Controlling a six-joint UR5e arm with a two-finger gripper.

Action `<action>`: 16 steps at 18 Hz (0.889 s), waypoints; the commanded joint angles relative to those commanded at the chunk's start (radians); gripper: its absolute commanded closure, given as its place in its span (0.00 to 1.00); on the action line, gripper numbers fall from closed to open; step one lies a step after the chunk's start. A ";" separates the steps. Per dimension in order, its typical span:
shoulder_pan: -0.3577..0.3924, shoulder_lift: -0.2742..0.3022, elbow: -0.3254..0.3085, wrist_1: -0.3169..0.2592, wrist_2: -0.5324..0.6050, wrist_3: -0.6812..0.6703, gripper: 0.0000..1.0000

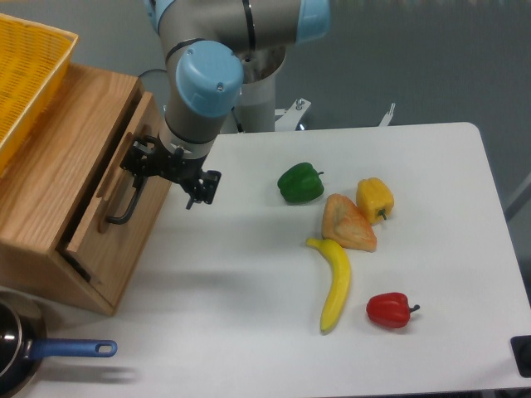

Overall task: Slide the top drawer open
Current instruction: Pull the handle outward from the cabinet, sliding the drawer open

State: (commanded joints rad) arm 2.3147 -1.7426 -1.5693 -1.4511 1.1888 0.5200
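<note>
Top drawer (pixel 112 207) stands partly out of cabinet (pixel 50 199), at 9 o'clock on tabletop (pixel 431 207). Claw (pixel 143 168) open at its black handle (pixel 129 201).

Light-wood top drawer (pixel 116 195) with black handle (pixel 130 195); yellow basket (pixel 25 75); green pepper (pixel 299 182), red pepper (pixel 389 309).

My tabletop (pixel 249 332) is white and smooth, with rounded corners, and soft, even light leaves only faint shadows on it. Beyond the tabletop's far edge I see a plain grey-green backdrop (pixel 415 58), dull and featureless. Past the tabletop's right edge a strip of grey floor (pixel 518 124) shows. At the tabletop's near right corner a small dark block (pixel 523 355) sits, half cut off.
</note>
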 joint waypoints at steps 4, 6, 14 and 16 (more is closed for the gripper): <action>0.017 -0.005 0.000 0.000 0.003 0.002 0.00; 0.022 -0.006 0.000 0.000 0.027 0.017 0.00; 0.061 -0.008 0.006 0.000 0.041 0.028 0.00; 0.077 -0.006 0.008 0.000 0.041 0.028 0.00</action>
State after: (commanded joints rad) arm 2.3914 -1.7487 -1.5616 -1.4511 1.2303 0.5476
